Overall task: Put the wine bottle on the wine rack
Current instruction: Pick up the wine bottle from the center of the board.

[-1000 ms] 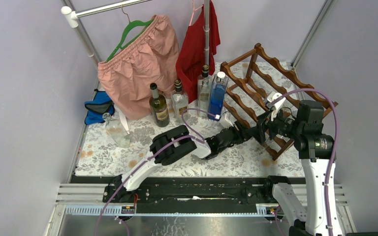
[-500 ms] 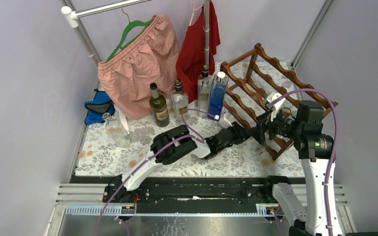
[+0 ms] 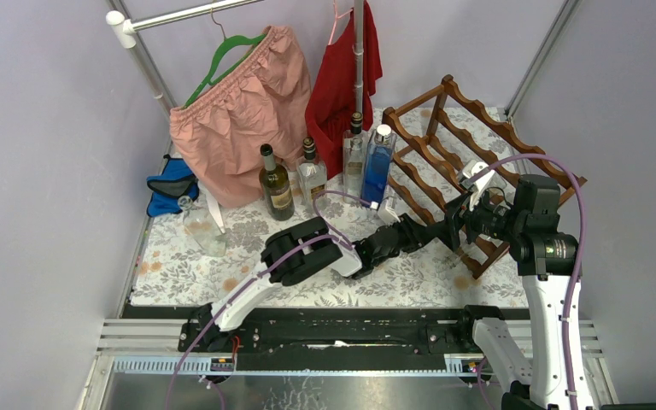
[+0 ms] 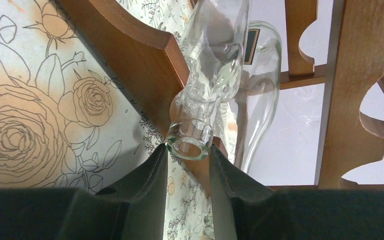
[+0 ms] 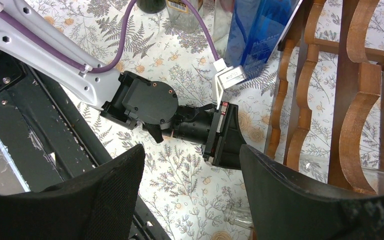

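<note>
Seating step. The left gripper (image 4: 187, 151) has its jaws pinching the mouth of the clear wine bottle (image 4: 215, 65), lower centre, whose body lies among the wine rack (image 4: 145, 65) rails. The right gripper (image 5: 192, 157) jaws stand apart, empty. Next, probably: settle the neck into a scallop, then release gently.

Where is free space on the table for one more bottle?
Free: the front-left cloth between the lone clear bottle and the left arm; the near strip before the wine rack. Crowded: the back bottle row, and the rack's foot, where the left hand grips the wine bottle.
</note>
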Robot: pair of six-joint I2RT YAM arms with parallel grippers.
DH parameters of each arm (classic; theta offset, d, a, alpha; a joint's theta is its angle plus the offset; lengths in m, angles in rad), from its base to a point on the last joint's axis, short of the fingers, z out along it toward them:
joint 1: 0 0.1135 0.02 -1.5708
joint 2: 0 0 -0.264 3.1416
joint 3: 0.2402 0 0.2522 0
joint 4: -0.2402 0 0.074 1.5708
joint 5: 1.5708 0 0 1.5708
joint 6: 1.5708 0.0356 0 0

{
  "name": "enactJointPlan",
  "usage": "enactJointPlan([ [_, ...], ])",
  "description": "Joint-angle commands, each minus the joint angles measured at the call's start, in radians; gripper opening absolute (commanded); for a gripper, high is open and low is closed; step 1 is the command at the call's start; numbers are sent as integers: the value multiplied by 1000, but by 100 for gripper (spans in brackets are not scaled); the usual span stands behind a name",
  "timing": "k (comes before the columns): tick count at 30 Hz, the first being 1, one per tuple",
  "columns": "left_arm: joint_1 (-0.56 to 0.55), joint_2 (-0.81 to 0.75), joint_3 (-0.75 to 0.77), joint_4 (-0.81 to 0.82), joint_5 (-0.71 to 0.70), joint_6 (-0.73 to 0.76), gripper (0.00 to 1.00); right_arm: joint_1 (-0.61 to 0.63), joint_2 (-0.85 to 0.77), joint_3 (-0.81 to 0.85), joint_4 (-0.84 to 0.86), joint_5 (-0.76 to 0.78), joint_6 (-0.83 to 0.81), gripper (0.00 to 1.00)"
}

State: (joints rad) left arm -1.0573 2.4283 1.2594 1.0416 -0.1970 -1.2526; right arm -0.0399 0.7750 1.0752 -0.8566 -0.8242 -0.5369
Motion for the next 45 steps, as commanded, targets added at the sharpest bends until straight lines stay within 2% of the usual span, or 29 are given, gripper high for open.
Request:
enactJointPlan([
  [1, 8, -1, -32, -1, 33, 4, 36, 5, 0, 8, 4, -24, -4, 77],
  [9, 9, -15, -15, -51, 56, 19, 72, 4, -3, 11, -4, -21, -4, 77],
  [21, 7, -61, -167, -20, 80, 10, 75, 5, -19, 1, -17, -19, -7, 77],
  [24, 10, -51, -162, -22, 95, 13, 74, 5, -24, -3, -16, -21, -5, 77],
  [29, 10, -25, -86, -81, 116, 39, 66, 5, -26, 0, -31, -16, -12, 77],
  [33, 11, -15, -56, -102, 105, 43, 56, 5, -30, -2, -41, -3, -27, 77],
  [38, 11, 5, -17, -117, 108, 45, 35, 5, -32, -9, -45, 3, -37, 77],
  [45, 13, 30, 50, -152, 135, 65, 32, 5, -44, -4, -60, 18, -50, 78],
])
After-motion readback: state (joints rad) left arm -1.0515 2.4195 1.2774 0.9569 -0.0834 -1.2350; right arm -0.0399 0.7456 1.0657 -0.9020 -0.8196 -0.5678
